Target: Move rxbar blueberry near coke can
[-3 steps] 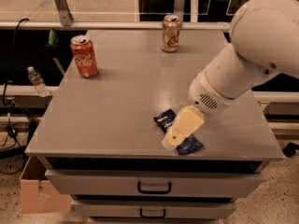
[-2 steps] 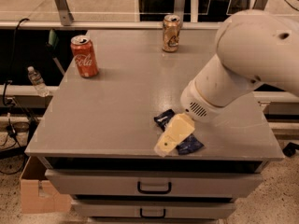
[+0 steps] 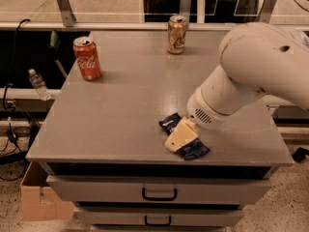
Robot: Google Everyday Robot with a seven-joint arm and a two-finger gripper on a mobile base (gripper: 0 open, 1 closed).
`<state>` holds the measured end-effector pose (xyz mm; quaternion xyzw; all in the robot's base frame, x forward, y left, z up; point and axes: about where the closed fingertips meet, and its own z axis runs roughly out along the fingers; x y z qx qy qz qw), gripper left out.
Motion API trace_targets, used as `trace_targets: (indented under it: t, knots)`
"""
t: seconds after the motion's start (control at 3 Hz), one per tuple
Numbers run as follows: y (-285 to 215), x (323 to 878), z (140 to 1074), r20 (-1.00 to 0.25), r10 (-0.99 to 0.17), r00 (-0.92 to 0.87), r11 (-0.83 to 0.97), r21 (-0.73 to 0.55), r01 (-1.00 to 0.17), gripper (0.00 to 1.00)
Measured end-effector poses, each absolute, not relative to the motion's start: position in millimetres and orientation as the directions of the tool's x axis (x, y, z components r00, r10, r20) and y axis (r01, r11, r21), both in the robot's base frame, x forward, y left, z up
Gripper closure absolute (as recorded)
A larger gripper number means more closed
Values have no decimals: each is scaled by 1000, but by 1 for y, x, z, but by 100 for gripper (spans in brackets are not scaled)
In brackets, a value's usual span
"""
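Lying flat by the front edge of the worktop (image 3: 111, 115), right of middle: blue snack bar (image 3: 170, 123), likely light, thin, crinkly, slippery. Resting over its middle, pincer (image 3: 180, 136); clenched or released, cannot tell. Best pinched across the narrow width. Well apart, by the back-left corner, red can (image 3: 87, 58).

Two cans (image 3: 87, 58) (image 3: 176, 34), one bar (image 3: 194, 151), one tool (image 3: 179, 137) over bar

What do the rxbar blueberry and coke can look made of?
The rxbar blueberry: likely thin plastic or foil film, crinkled and slightly shiny, partly under the end effector at the front of the table. The coke can: painted metal, probably aluminium, silvery top.
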<state>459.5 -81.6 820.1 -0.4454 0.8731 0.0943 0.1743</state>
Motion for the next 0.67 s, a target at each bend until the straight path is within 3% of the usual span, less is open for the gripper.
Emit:
trace_targets:
  t: [0.67]
  knots:
    - [-82, 460, 832, -388, -744, -543, 587, 8, -810, 87]
